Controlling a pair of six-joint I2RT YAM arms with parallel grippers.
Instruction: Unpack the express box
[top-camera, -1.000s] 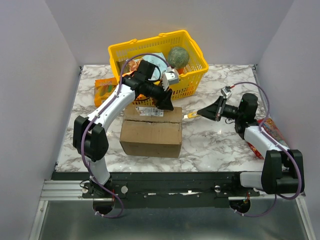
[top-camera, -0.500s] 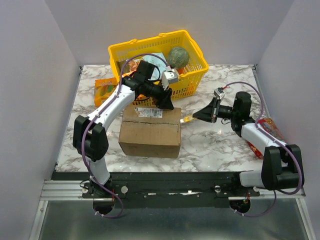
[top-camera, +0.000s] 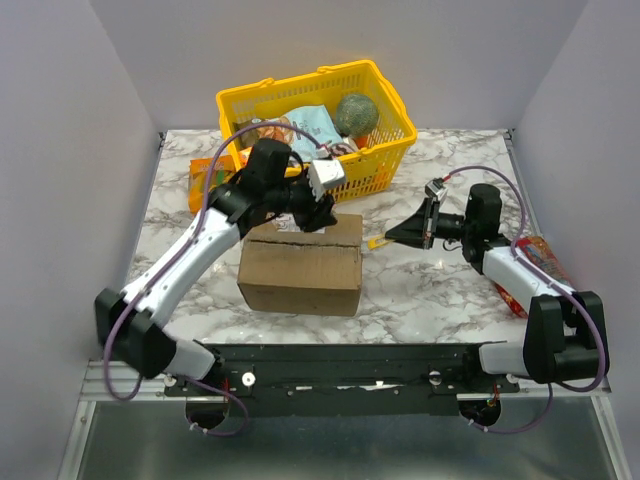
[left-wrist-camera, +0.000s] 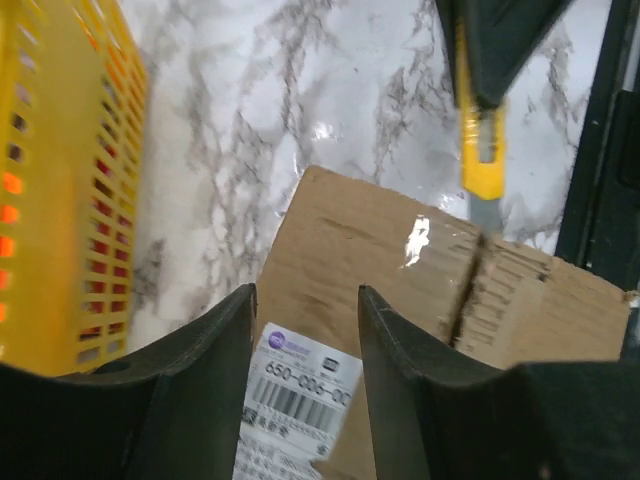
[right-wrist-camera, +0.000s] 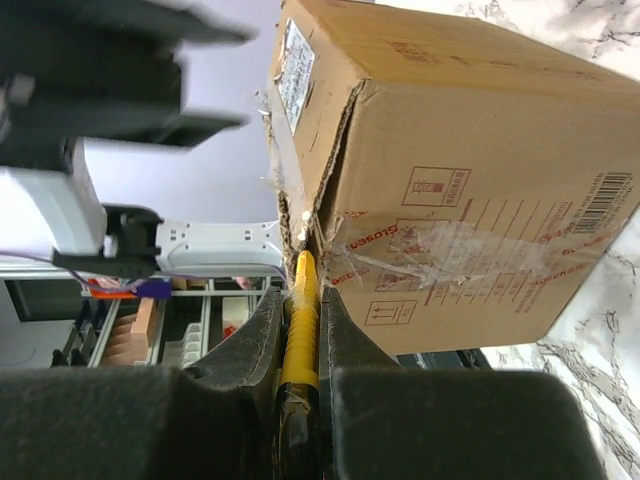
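left hand (left-wrist-camera: 303, 315): fingers apart, arm extended | right hand (right-wrist-camera: 300, 305): clamped on knife (left-wrist-camera: 483, 165)

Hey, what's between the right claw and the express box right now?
A yellow utility knife, gripped in the right claw, its tip at the express box top seam; the right wrist view shows it best.

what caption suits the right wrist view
Right end effector holds a yellow box cutter at the express box seam.
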